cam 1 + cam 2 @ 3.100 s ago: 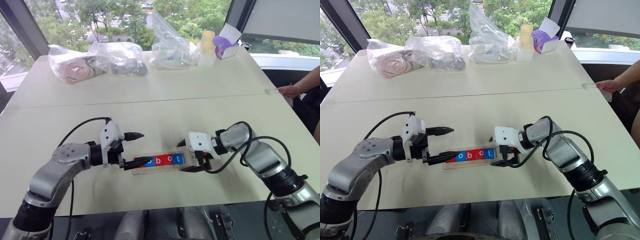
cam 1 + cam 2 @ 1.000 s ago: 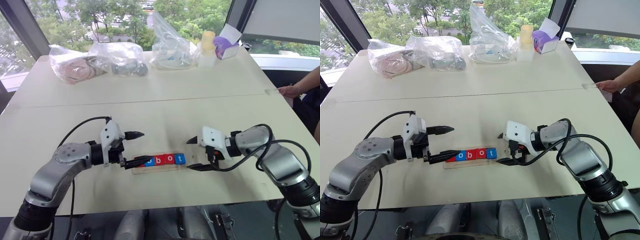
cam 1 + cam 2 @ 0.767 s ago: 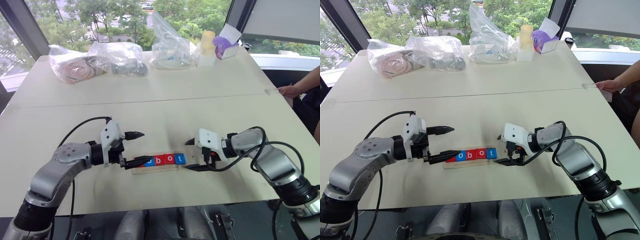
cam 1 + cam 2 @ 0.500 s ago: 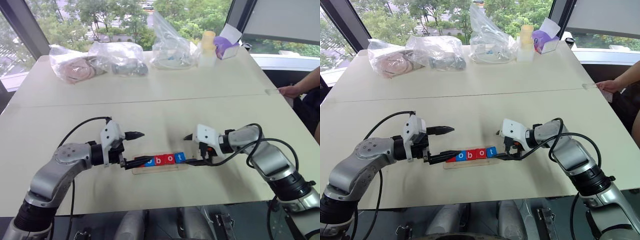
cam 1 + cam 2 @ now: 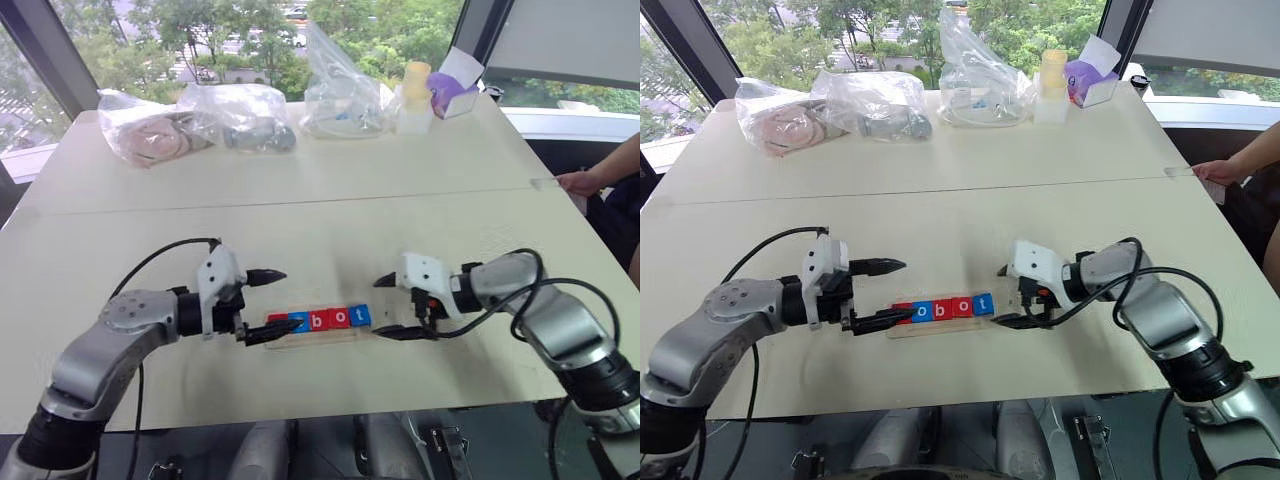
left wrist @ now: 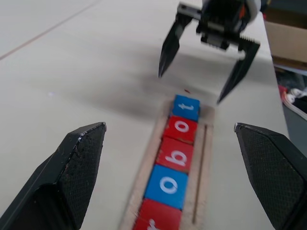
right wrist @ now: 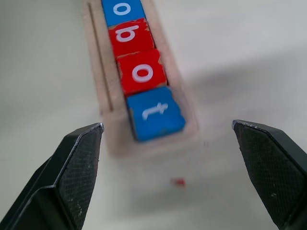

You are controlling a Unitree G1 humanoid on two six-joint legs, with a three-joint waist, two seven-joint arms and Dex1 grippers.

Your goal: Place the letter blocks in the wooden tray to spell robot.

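Observation:
The letter blocks (image 5: 322, 319) lie in one row in the wooden tray (image 5: 940, 325) near the table's front edge, reading r, o, b, o, t from left to right. The blue t (image 7: 156, 112) sits at the tray's right end, after a red o (image 7: 142, 72) and a red b (image 7: 128, 34). My left gripper (image 5: 290, 300) is open at the tray's left end, its lower finger (image 5: 270, 331) lying over that end. My right gripper (image 5: 376, 309) is open just off the right end, holding nothing and pointing along the row.
Clear plastic bags (image 5: 240, 115) line the table's far side, with a pale bottle (image 5: 414, 95) and a purple box (image 5: 450, 92). A person's hand (image 5: 580, 182) rests at the right edge. A tiny red speck (image 7: 178, 181) lies beyond the tray's right end.
My right gripper closed in on the tray's right end half a second ago and has since drawn back to the right. The left gripper and the blocks kept their places.

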